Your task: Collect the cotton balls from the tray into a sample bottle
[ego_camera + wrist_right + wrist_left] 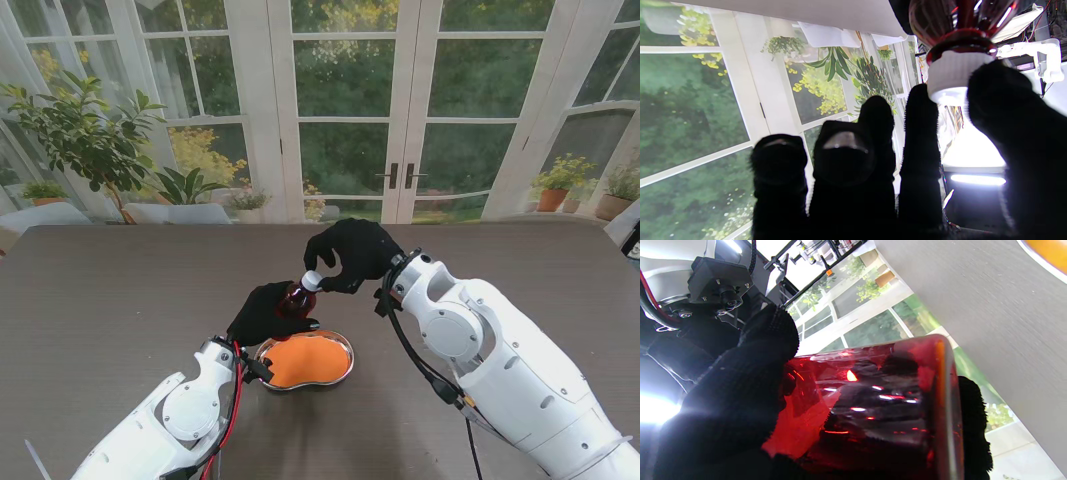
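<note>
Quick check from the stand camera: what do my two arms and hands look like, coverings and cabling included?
Both arms are glossy white rounded shells. Left hand and right hand wear black knit gloves. A red cable runs along the left forearm; a black cable loops beside the right forearm.

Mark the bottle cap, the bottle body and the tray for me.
white cap [952, 75], right wrist view, on its ribbed side wall.
red sample bottle [873, 406], left wrist view, on its glass body.
tray [343, 371], stand view, on its metal rim at the robot's right.
</note>
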Motion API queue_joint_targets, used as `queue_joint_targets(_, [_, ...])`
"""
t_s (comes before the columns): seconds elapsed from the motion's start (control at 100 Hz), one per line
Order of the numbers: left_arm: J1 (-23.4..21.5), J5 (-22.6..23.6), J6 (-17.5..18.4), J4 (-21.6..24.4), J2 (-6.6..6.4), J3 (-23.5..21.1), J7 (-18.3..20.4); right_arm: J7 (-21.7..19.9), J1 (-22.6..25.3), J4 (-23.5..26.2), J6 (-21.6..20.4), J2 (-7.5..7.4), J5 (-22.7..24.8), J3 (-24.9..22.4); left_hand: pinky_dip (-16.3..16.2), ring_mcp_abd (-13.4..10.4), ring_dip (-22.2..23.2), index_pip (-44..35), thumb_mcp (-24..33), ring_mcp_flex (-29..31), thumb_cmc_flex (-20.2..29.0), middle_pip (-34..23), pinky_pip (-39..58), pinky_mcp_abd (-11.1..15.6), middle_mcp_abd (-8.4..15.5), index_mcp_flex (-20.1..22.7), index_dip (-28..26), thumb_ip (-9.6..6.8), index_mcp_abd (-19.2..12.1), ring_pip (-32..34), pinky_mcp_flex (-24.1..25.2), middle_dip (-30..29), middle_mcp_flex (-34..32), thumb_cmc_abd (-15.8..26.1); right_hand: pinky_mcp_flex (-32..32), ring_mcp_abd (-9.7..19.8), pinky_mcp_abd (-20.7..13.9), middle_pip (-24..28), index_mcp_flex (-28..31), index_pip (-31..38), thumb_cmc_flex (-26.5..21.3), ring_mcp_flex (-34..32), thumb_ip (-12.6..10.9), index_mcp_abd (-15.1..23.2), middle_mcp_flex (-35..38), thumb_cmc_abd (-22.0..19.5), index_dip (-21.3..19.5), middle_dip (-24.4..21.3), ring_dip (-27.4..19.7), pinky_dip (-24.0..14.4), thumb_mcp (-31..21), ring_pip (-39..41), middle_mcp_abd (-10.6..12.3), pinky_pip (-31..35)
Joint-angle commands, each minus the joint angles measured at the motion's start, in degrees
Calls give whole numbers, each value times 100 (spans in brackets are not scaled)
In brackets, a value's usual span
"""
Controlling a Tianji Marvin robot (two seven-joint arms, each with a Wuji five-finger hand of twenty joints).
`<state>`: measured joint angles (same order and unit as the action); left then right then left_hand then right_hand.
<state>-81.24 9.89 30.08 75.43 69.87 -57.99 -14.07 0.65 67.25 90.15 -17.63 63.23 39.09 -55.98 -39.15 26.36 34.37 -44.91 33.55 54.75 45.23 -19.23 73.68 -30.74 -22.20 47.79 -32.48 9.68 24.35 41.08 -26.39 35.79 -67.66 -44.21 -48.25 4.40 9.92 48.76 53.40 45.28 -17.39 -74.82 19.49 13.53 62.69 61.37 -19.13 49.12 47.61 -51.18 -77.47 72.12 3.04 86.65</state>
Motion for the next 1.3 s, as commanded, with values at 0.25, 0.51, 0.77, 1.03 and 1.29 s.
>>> queue_joint_targets(0.25, [-1, -13, -4, 22, 23, 17, 120, -152, 37, 52, 89, 27, -10, 21, -27, 182, 70, -372, 756, -46, 900, -34, -12, 103, 464, 711, -103, -55, -1225, 102, 250, -104, -301, 1350, -83, 113, 17, 121, 246, 508, 60, -84, 312, -133, 226, 86, 376, 99, 99, -64, -115, 362, 132, 273])
queue_joint_targets(0.51, [2, -25, -14, 18, 22, 27, 132, -82, 55, 46, 9, 26, 73, 9, -29, 190, 69, -370, 751, -47, 906, -33, -8, 98, 458, 715, -105, -58, -1217, 100, 247, -103, -299, 1351, 2, 140, -37, -1, -517, -539, 338, -83, -566, -228, -34, 447, -478, 58, 21, -64, -232, 180, 146, 214])
queue_joint_targets(0.77, [0, -42, -12, 19, 23, 27, 138, 0, 63, 21, -8, 43, 75, 37, -29, 199, 71, -364, 750, -47, 903, -31, -12, 91, 451, 718, -102, -56, -1205, 103, 252, -103, -302, 1357, -43, 147, 18, 104, -161, 29, 57, -88, -592, 13, 97, 487, -629, 34, 114, -83, -298, 357, 155, 235])
queue_joint_targets(1.03, [8, -55, -1, 8, 24, 31, 147, 43, 57, 10, 36, 54, 86, 67, -29, 209, 69, -354, 751, -44, 889, -27, -14, 80, 431, 723, -96, -51, -1205, 97, 247, -104, -298, 1364, -150, 128, 64, 111, 211, 994, -268, -84, 585, -31, 393, 410, 345, 168, 177, -68, -108, 603, 181, 288])
queue_joint_targets(1.29, [5, -87, -8, 13, 15, 27, 190, -14, 60, 20, 98, 56, 3, 88, -25, 218, 67, -346, 739, -52, 890, -15, -26, 77, 427, 727, -94, -47, -1196, 90, 260, -108, -281, 1382, -210, 98, 99, 96, 381, 1166, -123, -86, 610, -215, 636, 152, 498, 172, 251, -78, 20, 827, 164, 356])
